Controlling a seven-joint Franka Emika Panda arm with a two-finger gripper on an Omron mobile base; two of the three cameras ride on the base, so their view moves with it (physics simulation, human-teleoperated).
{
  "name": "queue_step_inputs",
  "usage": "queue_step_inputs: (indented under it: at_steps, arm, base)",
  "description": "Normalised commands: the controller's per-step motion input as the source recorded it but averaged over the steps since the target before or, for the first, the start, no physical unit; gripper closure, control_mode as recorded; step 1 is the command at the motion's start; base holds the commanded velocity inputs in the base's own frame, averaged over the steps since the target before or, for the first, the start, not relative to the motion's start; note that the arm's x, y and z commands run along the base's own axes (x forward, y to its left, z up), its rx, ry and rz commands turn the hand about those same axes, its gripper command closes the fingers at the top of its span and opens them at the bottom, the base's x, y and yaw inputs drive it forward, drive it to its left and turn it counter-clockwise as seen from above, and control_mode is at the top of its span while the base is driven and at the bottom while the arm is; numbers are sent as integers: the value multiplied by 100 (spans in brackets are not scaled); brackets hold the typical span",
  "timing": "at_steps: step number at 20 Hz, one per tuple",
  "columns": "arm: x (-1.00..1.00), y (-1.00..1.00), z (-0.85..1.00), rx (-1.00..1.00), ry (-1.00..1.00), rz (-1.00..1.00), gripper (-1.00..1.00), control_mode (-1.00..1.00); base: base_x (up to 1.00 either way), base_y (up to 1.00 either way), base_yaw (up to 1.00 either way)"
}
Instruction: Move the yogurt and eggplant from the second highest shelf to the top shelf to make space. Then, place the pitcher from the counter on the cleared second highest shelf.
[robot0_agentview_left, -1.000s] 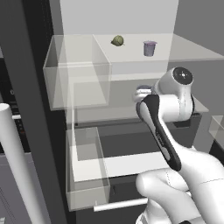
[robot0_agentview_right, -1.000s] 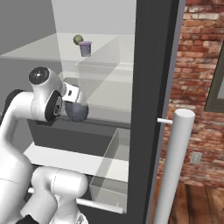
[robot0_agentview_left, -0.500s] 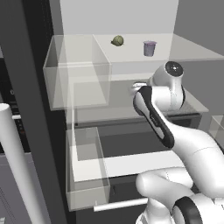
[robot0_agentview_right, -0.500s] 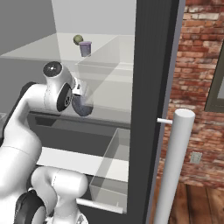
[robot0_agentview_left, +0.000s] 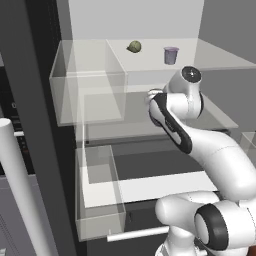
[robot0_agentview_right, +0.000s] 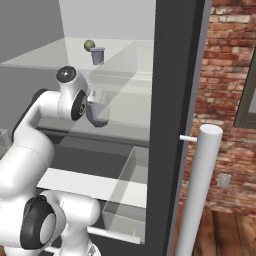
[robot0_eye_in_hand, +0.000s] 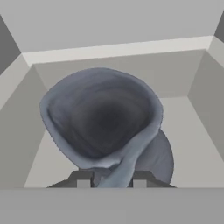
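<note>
Pitcher (robot0_eye_in_hand: 105, 127) handle pinched in claw (robot0_eye_in_hand: 108, 179) – above second highest shelf (robot0_agentview_left: 130, 112), upright

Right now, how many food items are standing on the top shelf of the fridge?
2. The eggplant sits toward the back left of the top shelf; the yogurt stands to its right. None seems hidden.

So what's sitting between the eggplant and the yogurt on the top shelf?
Nothing: in the left base view the eggplant and yogurt stand apart with bare top shelf between them.
</note>
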Motion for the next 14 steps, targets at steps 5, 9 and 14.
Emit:
queue_step_inputs:
  at_steps: [5, 9, 14]
  arm:
    - [39, 0, -75, -3, -17, 0, 100, -100]
    - [22, 0, -99, -5, -21, 0, 100, -100]
    - [17, 0, -100, -8, -14, 0, 100, -100]
  base:
    - [0, 0, 0]
    - [0, 0, 0]
    - [0, 0, 0]
